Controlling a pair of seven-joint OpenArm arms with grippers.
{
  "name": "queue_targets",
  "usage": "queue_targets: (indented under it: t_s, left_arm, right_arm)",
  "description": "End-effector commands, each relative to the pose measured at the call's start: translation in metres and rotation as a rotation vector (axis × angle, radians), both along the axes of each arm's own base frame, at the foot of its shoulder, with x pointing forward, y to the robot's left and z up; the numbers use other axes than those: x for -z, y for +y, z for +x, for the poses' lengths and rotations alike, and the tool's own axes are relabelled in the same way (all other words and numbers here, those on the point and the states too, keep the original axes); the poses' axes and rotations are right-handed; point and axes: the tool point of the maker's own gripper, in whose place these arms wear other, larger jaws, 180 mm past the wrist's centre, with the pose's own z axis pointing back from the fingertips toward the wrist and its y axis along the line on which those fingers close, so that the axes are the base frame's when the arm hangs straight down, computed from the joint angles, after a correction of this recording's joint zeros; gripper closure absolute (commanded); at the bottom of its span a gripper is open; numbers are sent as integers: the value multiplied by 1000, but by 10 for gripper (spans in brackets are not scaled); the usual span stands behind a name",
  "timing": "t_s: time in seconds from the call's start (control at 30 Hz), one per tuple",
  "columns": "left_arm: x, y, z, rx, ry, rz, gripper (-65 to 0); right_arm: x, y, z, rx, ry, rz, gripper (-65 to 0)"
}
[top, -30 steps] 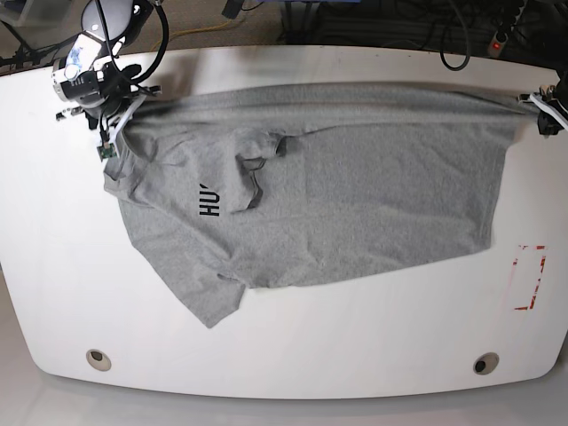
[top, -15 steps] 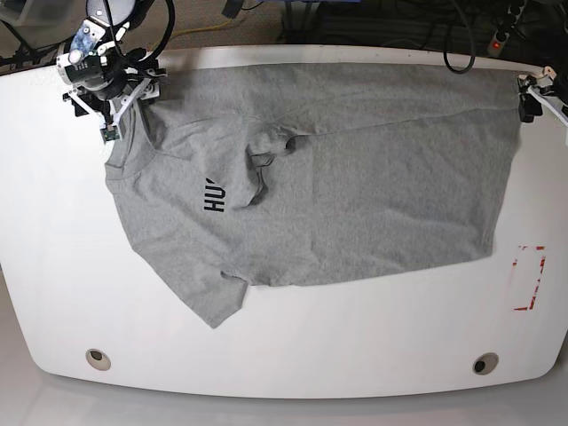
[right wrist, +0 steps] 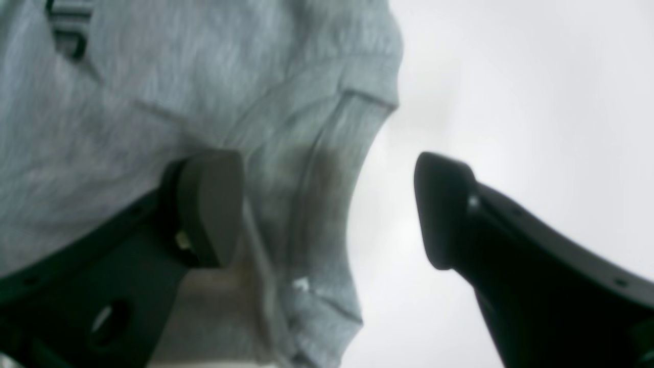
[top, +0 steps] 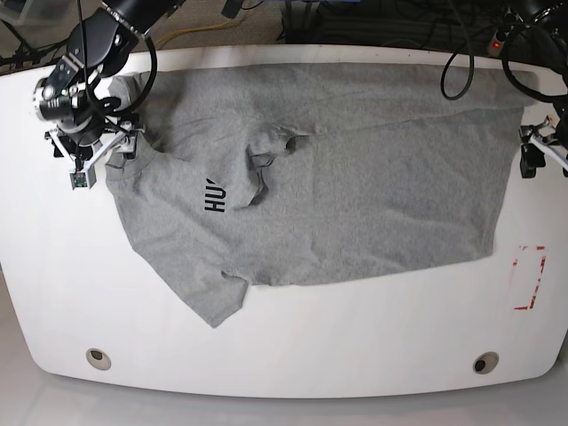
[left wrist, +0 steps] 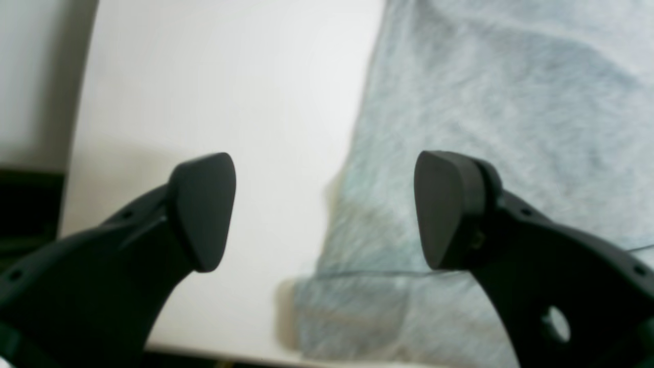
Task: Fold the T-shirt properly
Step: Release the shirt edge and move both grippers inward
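The left gripper (left wrist: pixel 325 209) stands with its jaws spread wide and nothing between them; one finger (left wrist: pixel 204 209) is over the bare table (left wrist: pixel 230 102), the other over the hem edge of the T-shirt (left wrist: pixel 485 92). In the base view it hangs at three o'clock, just off the cloth's edge. The right gripper (right wrist: pixel 327 209) is likewise wide apart and empty, one finger (right wrist: pixel 209 204) above the sleeve, the other above white tabletop; it sits at ten o'clock in the base view. The T-shirt (top: pixel 355 177) lies spread across the table's middle and far half, black lettering (top: pixel 213 195) showing towards nine o'clock, a rumpled fold near centre. A red-marked rectangle (top: pixel 530 278) lies at four o'clock.
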Motion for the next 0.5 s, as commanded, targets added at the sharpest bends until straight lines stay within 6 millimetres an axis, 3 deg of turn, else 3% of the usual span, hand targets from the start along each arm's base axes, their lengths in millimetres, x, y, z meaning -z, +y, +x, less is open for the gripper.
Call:
queue_targets:
  t_s: [0.0,0.3,0.47]
  left_arm:
    - [-14,-7,15,37,-50,14,-511]
    - [1,-29,35,84,5,91,-511]
    - [1,-31,41,65,-5,96,-511]
  right_arm:
    - [-14,-18,25,12,-44,-26,-496]
    - [0,-34,95,27,-37,99,-496]
    - [13,-36,118,28,-42,164,-496]
